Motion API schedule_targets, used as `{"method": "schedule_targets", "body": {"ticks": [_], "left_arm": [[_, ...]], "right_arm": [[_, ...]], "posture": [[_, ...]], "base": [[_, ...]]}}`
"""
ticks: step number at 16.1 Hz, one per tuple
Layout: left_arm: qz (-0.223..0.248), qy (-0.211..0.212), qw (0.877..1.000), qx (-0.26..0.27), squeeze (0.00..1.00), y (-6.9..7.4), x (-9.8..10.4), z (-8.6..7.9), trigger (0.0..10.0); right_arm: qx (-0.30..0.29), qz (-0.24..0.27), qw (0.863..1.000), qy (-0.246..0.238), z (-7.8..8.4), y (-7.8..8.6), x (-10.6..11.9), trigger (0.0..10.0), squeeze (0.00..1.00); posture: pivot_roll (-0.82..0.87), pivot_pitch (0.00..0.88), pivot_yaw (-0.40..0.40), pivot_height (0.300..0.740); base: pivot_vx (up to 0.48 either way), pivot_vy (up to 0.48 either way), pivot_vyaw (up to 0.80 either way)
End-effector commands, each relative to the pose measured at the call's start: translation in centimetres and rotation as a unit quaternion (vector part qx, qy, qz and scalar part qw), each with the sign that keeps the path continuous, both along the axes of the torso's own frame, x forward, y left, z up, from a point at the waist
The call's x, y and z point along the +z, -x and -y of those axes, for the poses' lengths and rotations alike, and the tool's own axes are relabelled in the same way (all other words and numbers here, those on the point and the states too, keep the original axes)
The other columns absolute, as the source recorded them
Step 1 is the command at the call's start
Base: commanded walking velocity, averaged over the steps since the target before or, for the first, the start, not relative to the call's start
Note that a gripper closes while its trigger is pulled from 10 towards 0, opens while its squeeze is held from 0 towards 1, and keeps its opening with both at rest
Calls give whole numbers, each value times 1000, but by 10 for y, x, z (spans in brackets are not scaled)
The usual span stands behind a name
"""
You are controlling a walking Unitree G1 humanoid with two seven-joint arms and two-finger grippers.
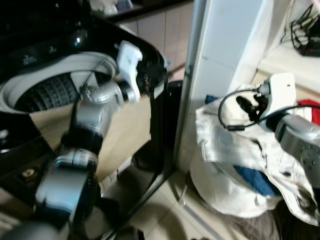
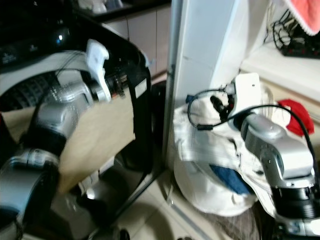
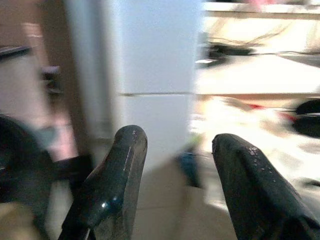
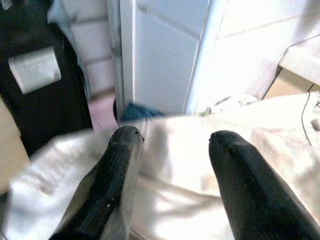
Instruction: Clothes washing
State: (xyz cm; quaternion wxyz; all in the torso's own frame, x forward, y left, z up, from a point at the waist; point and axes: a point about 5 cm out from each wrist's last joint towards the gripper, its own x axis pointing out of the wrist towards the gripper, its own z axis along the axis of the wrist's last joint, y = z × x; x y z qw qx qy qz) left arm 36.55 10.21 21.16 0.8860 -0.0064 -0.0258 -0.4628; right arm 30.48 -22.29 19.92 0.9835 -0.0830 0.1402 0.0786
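Clothes (image 1: pixel 235 165) were piled lower right; right claw (image 4: pixel 172 150) hovered spread above them, left claw (image 3: pixel 172 150) released near washer (image 1: pixel 45 90).

There is one black washing machine (image 1: pixel 75 45), its drum open at the top. One heap of laundry (image 1: pixel 235 165) lies in and over one white basket beside one white pillar (image 1: pixel 225 55); the heap shows one white garment (image 2: pixel 210 145), one blue piece (image 2: pixel 227 180) and one red piece (image 2: pixel 295 112). Two silver arms are in view, each ending in one pincer: the left pincer (image 3: pixel 175 175) and the right pincer (image 4: pixel 172 175), two black fingers apiece, spread apart.
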Motion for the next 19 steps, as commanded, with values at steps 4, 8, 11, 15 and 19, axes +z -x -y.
{"method": "schedule_targets", "body": {"ticks": [4,8,11,15,19], "left_arm": [[-35,-52,986,-153,0,54,-17,12,10000],[-84,-88,975,-187,0,85,-35,14,10000],[-90,-97,975,-181,0,90,-36,21,10000],[-77,-76,991,-80,0,82,-37,22,10000],[-92,-8,990,107,0,70,-46,7,10000]], "right_arm": [[139,-79,978,133,9,27,0,10000,1000],[229,-151,942,195,12,51,-7,10000,1000],[236,-165,936,203,5,48,-25,10000,0],[222,-143,936,233,-1,37,-50,10000,0],[182,-28,954,236,-7,23,-37,10000,0]], "posture": [[-69,0,50,740],[-71,0,53,740],[-66,7,52,740],[-64,4,51,740],[-61,5,31,740]], "base": [[0,0,0],[0,0,0],[0,0,0],[0,0,0],[0,0,0]]}}
